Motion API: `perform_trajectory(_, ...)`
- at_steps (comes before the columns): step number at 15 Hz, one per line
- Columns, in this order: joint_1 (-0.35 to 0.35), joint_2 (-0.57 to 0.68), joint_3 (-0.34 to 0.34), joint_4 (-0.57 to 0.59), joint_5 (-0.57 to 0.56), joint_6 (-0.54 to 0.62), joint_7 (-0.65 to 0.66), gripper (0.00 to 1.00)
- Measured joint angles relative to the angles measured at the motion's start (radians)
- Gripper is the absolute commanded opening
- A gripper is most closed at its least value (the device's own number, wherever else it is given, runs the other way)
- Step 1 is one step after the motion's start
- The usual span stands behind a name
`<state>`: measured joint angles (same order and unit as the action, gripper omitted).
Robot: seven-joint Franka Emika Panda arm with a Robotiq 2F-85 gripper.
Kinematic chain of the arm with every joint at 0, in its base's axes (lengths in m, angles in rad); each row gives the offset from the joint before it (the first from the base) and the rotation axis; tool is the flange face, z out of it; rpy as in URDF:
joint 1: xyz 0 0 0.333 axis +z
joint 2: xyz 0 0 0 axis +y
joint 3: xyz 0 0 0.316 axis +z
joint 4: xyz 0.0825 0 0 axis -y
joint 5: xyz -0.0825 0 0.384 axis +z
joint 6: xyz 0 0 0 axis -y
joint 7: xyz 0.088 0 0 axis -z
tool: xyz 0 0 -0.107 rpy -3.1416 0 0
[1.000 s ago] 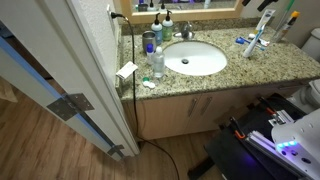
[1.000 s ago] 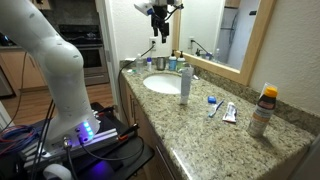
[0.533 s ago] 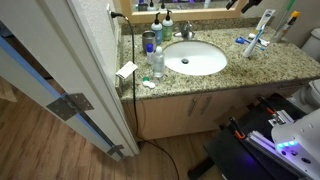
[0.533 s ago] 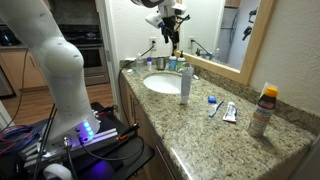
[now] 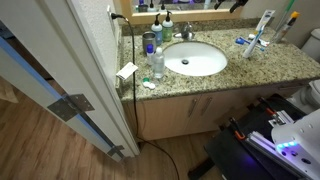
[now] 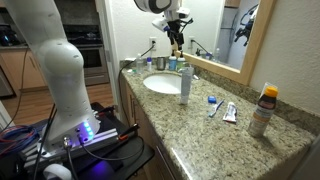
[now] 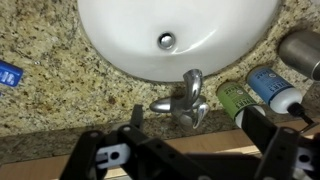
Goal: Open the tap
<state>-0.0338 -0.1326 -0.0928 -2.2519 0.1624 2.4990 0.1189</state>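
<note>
The small shiny silver-grey metal tap [image 7: 186,100] stands on the speckled granite worktop [image 7: 60,110] at the back rim of the white oval basin [image 7: 120,55], its short spout reaching over the basin's edge toward the drain. In the wrist view the black two-fingered pincer [image 7: 190,120] is released: its jaws are spread wide, one on each side of the tap, and neither finger [image 7: 137,115] touches the metal. In an exterior view the pincer [image 6: 177,40] hangs above the back of the basin, so the step in hand looks like the final line-up before contact with the handle. To do it well, the arm should come down straight, keeping the tap centred between the jaws so that both pads meet the top handle together and not the spout or the base. A bright arm sticks out sideways from the tap's body along the basin's back rim; it seems to be the lever, though the glare makes that uncertain, so contact should be gentle and low on that part. Polished metal is likely to slip, so a firm closing or a steady push close to the handle's root should serve better than a nudge at its tip. On the other side of the tap, just behind the basin's rim, stand a green-labelled container [image 7: 235,97] and a blue-labelled bottle [image 7: 268,84]. The finger on that side passes near them, so any sideways correction ought to be small.
</note>
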Motion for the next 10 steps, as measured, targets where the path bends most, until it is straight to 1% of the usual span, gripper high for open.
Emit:
perform_trajectory(2, 0.001, 0.043, 0.003, 0.002, -0.016, 0.007, -0.005, 1.00)
perform_trajectory(4, 0.004, 0.130, 0.011, 0.029, -0.016, 0.052, -0.008, 1.00)
perform_trajectory(7, 0.006, 0.287, 0.031, 0.156, -0.010, 0.119, 0.024, 1.00)
perform_trajectory(9, 0.015, 0.364, 0.033, 0.257, -0.030, 0.134, 0.111, 1.00)
perform_trajectory(10, 0.017, 0.383, 0.033, 0.285, -0.034, 0.134, 0.129, 1.00)
